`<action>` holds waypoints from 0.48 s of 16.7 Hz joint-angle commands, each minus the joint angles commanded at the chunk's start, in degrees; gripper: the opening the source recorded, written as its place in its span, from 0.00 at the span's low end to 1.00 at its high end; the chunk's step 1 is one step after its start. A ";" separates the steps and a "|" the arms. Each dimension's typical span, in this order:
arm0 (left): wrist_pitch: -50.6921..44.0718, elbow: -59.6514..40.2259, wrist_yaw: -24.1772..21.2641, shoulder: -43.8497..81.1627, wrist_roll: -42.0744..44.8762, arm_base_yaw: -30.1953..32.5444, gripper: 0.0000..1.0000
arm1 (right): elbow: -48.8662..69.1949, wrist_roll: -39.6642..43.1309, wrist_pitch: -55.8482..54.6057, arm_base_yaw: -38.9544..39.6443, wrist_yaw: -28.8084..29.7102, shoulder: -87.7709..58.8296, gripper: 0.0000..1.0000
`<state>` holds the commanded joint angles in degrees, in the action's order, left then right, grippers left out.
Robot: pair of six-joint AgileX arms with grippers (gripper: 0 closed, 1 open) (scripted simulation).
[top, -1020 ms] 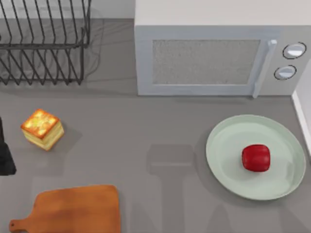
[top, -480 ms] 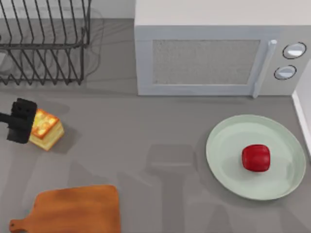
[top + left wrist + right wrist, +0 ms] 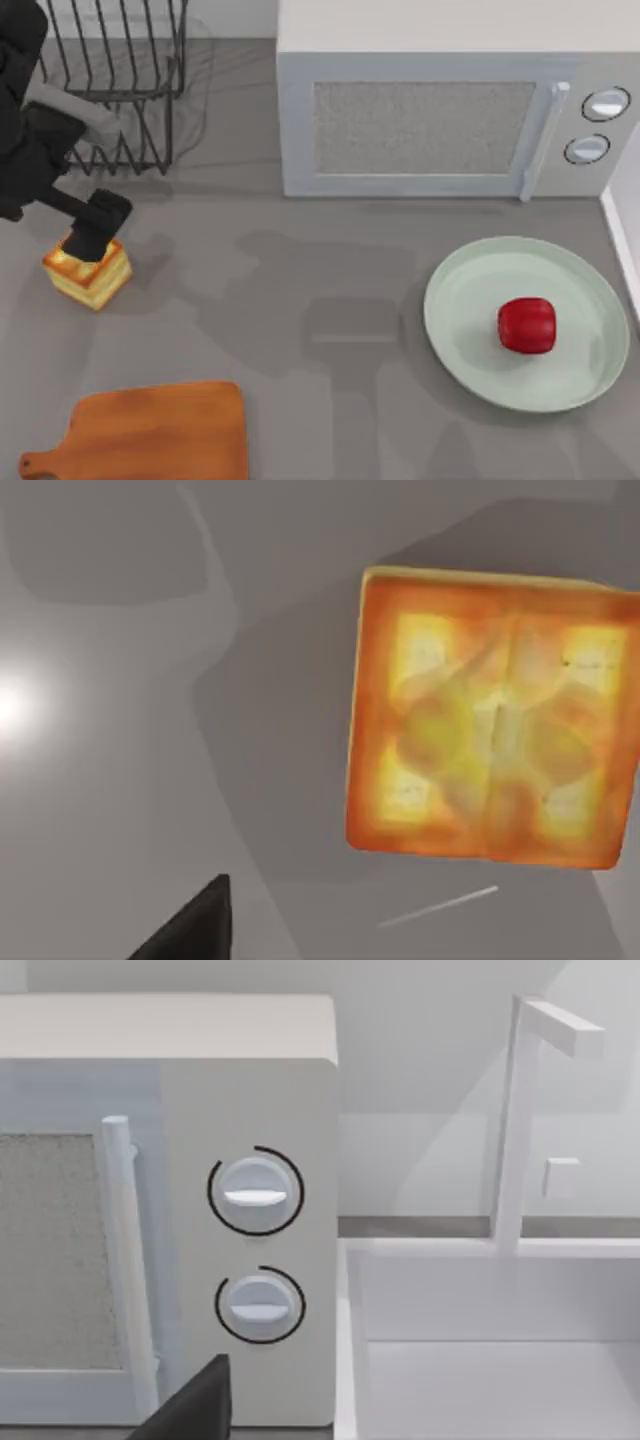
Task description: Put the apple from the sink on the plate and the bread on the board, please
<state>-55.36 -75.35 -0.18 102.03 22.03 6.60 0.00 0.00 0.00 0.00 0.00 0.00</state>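
The apple [image 3: 526, 325] rests on the plate [image 3: 470, 345] at the table's right; that step is complete. The bread [image 3: 90, 277] lies on the table [image 3: 300, 300] at left, well apart from the board [image 3: 160, 432]. The left tool [image 3: 92, 238] hovers over the bread; its opening cannot be determined. Grasping and transfer remain.
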 joint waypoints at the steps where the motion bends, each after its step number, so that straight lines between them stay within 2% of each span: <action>1: -1.67 -2.54 0.02 3.17 0.71 0.20 1.00 | 0.00 0.00 0.00 0.00 0.00 0.00 1.00; 4: -5.12 -8.00 0.09 9.61 2.19 0.61 1.00 | 0.00 0.00 0.00 0.00 0.00 0.00 1.00; 8: -5.98 -9.43 0.11 11.34 2.57 0.71 1.00 | 0.00 0.00 0.00 0.00 0.00 0.00 1.00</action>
<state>-61.34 -84.78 -0.07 113.37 24.60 7.31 0.00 0.00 0.00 0.00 0.00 0.00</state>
